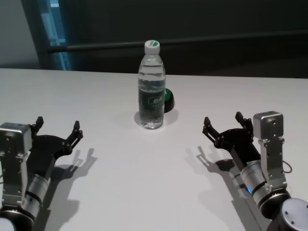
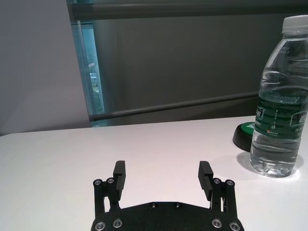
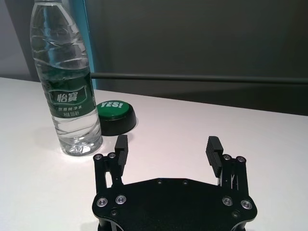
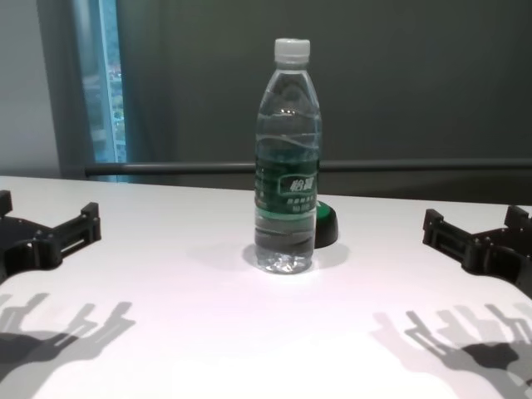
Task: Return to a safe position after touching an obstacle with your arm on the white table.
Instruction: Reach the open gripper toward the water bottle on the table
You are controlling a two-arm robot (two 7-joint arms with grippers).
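Observation:
The obstacle, a tall clear water bottle with a white cap and dark green label, stands upright near the middle of the white table. It also shows in the chest view, the left wrist view and the right wrist view. My left gripper is open and empty, low over the table at the near left, well apart from the bottle; its fingers show in the left wrist view. My right gripper is open and empty at the near right, also apart from the bottle.
A low round green button on a black base sits just behind the bottle to its right; it also shows in the right wrist view. A dark wall and a rail run behind the table's far edge.

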